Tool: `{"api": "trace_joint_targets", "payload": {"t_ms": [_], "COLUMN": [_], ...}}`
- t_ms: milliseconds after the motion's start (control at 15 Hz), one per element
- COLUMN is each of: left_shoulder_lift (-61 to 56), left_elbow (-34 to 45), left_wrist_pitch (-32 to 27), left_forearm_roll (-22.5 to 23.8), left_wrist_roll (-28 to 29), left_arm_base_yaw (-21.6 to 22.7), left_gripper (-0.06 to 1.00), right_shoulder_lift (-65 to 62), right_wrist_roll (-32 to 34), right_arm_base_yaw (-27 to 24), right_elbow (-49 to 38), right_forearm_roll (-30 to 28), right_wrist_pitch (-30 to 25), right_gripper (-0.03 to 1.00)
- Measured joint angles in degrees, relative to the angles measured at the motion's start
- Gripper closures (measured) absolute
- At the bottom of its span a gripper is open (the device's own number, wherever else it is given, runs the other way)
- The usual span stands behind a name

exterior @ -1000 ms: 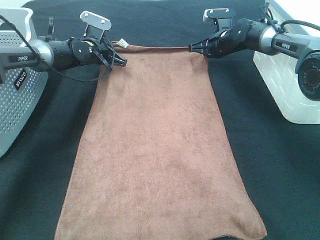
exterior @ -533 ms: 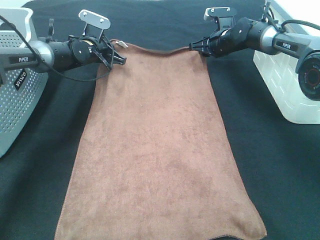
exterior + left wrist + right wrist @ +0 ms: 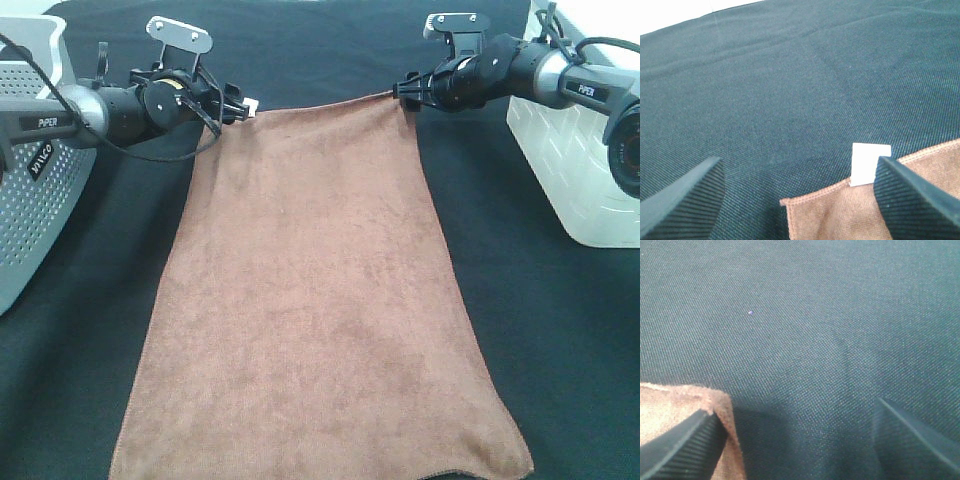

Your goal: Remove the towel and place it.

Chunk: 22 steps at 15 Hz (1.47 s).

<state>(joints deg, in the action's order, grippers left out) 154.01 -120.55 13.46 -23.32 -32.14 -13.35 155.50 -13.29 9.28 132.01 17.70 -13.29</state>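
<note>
The brown towel [image 3: 320, 290] lies spread on the black table cloth, running from the far middle to the near edge. My left gripper [image 3: 237, 108] hovers at its far left corner with jaws wide open. In the left wrist view the left gripper [image 3: 800, 200] stands over the towel corner [image 3: 840, 215] and its white tag [image 3: 870, 164], which lie loose beside one finger [image 3: 915, 197]. My right gripper [image 3: 405, 93] is open at the far right corner. In the right wrist view the right gripper [image 3: 795, 440] holds nothing, and the towel corner [image 3: 675, 407] lies by one finger [image 3: 680, 447].
A grey perforated basket [image 3: 30, 190] stands at the left edge. A white bin [image 3: 570, 170] stands at the right edge. The black table cloth [image 3: 560, 330] covers the table on both sides of the towel.
Both grippers have opened and let go of the towel's far corners. The far edge still rises at its right end, and both grippers have drawn slightly back from it.
</note>
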Motion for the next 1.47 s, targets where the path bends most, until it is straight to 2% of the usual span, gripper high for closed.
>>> {"api": "trace_joint_targets", "payload": {"t_ms": [267,533,867,1000,1200,1400,1467], "left_shoulder_lift": [0.0,0.0,0.0,-0.17,-3.95,-12.26,-16.9], "left_elbow": [0.0,0.0,0.0,0.0,0.0,0.0,0.0], "left_wrist_pitch": [-0.63,-1.43,-1.83,-3.67,-13.87,-25.21,-32.66], "left_forearm_roll": [-0.11,-0.11,-0.11,0.46,1.6,1.78,1.95], "left_wrist_roll": [1.09,1.32,1.32,1.38,1.38,1.49,1.72], "left_arm_base_yaw": [0.0,0.0,-0.17,-0.17,-0.17,-0.17,-0.11], "left_gripper": [0.19,0.19,0.19,0.19,0.18,0.05,0.04], "right_shoulder_lift": [0.0,0.0,0.0,-0.92,-6.7,-14.09,-17.76], "right_wrist_roll": [0.0,0.0,0.0,0.0,0.0,1.32,1.55], "right_arm_base_yaw": [0.0,0.0,0.0,0.0,0.0,0.0,0.0], "right_elbow": [0.0,0.0,0.0,0.0,0.0,0.0,0.0], "right_forearm_roll": [0.69,1.03,1.03,1.03,0.46,-1.43,-3.55], "right_wrist_pitch": [-0.74,-6.82,-11.29,-14.84,-22.52,-31.05,-35.7], "right_gripper": [0.21,0.21,0.21,0.21,0.19,0.1,0.09]}}
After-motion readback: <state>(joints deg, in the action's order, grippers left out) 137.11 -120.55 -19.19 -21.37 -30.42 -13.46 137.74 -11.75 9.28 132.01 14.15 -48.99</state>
